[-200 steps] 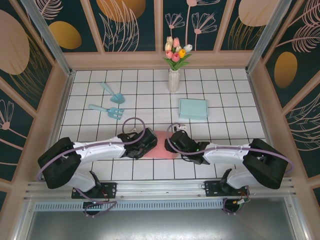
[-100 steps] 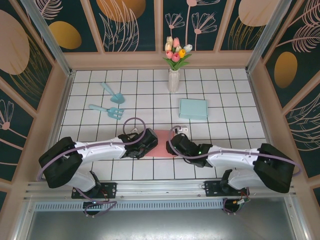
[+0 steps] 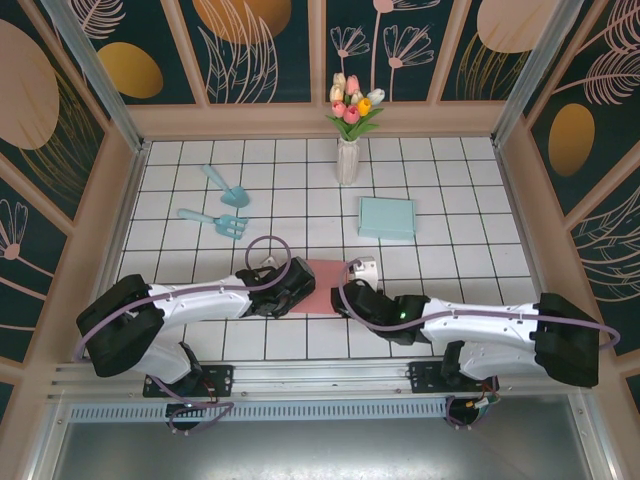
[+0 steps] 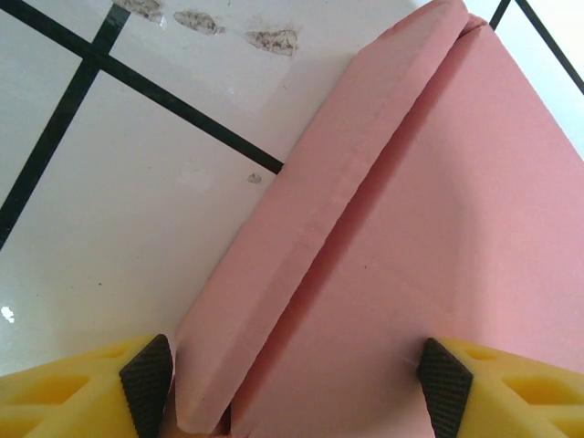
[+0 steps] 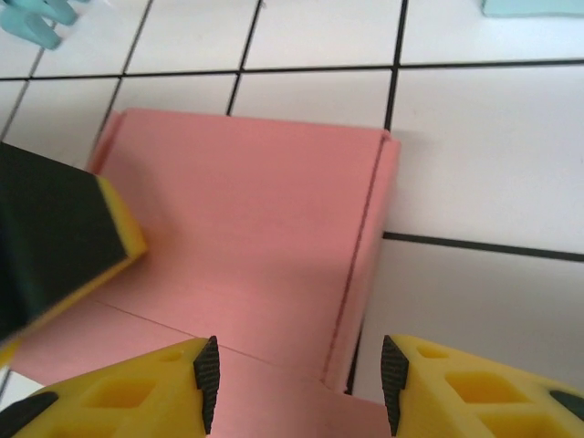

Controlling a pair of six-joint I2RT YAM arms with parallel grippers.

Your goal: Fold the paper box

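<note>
Right arm (image 3: 480, 325) swung out rightward; right gripper (image 5: 299, 383) pulled nearer along box (image 3: 322, 285). Its jaws are spread, above box's near right part, no pinch. Left gripper (image 4: 297, 388) is spread too, straddling left flap (image 4: 310, 210). Box lies flat on table (image 3: 200, 160), near centre, between both grippers.

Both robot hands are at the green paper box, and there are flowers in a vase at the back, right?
Not quite. The paper box is pink, not green, as the top view and both wrist views show. The rest is right: the left gripper and right gripper are both at it, and the vase of flowers stands at the back.
</note>
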